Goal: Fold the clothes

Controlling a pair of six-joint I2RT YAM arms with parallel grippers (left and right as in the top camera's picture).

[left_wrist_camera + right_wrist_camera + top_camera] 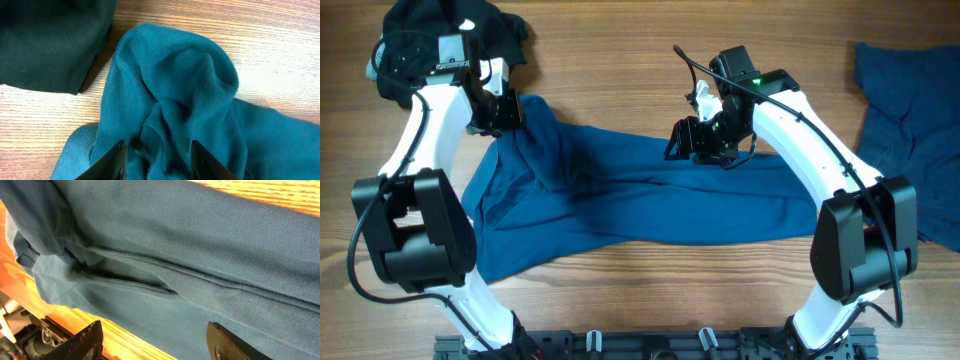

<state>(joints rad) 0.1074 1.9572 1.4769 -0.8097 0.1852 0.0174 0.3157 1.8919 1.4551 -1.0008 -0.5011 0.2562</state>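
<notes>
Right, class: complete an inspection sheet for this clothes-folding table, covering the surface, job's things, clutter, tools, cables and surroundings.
Surface: wooden table, bare grain showing around the clothes.
Job's things: blue shirt lying crumpled at centre; black garment heaped at far left; darker blue garment at the right edge.
Clutter: nothing seen.
Grippers: left tool part open over a bunched corner of the blue shirt; right tool open above it.
Cables: black cable looping off the right arm.
Surroundings: black rail along the near edge.
</notes>
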